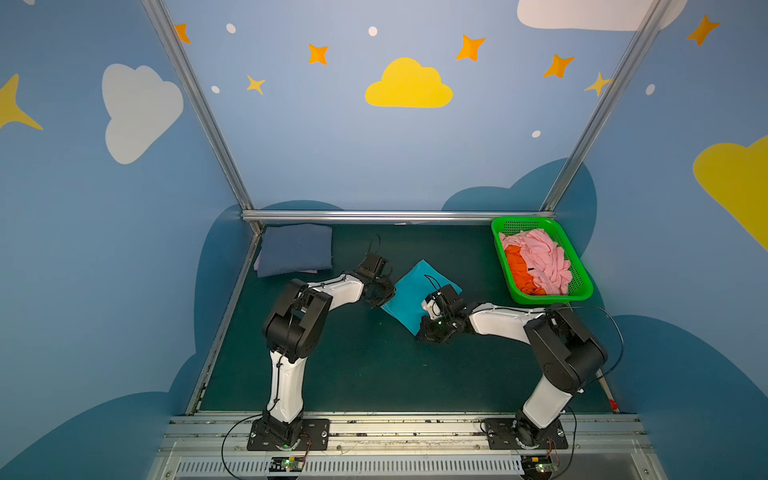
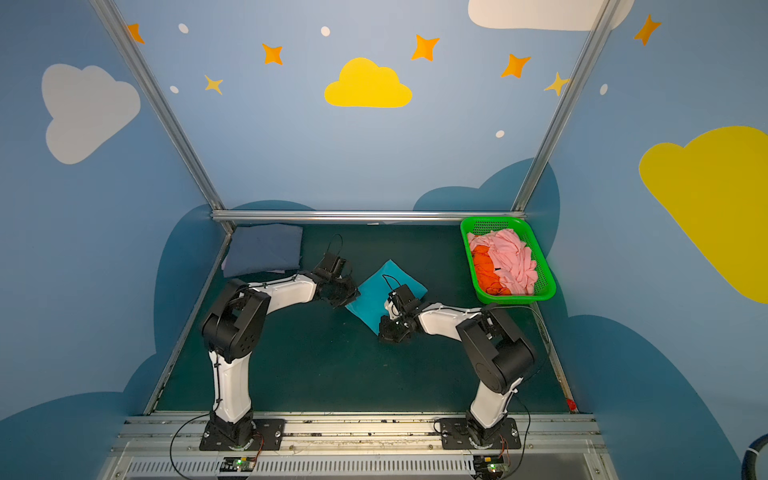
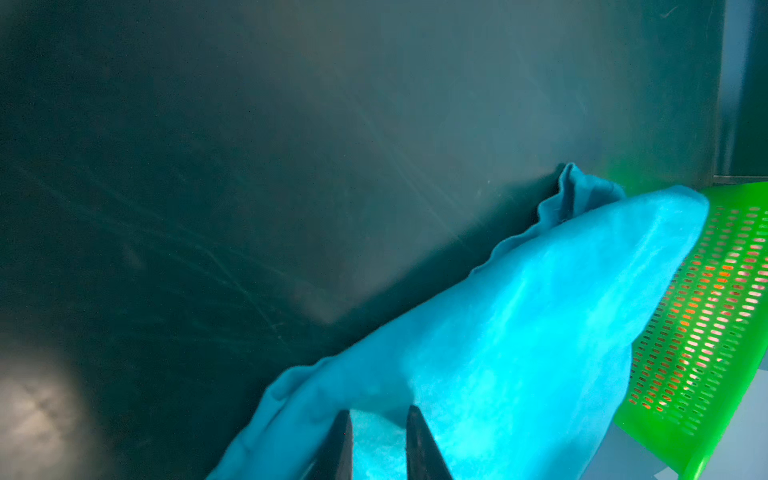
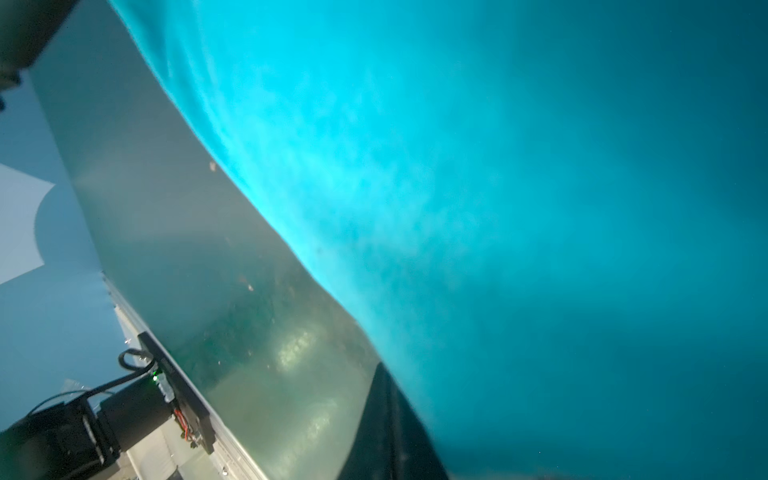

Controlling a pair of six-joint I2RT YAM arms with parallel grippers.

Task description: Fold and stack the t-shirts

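Close-up teal t-shirt (image 4: 498,187), scuffed tabletop (image 4: 187,270) beside, arm base (image 4: 124,407) beyond

The dark green counter (image 1: 353,365) carries a folded slate-blue tee (image 1: 297,248) in its far left corner, with the edge of a pale lavender tee (image 1: 257,266) showing beneath it. A teal tee (image 1: 411,291) lies near the middle, and a green basket (image 1: 552,296) stands at the far right.

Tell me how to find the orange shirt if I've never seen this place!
Look to the far right corner of the dark green table, where a green basket sits. Two crumpled shirts lie in it, and the orange t-shirt fills its left side in both top views. It is the only orange cloth; the pink t-shirt beside it is paler.
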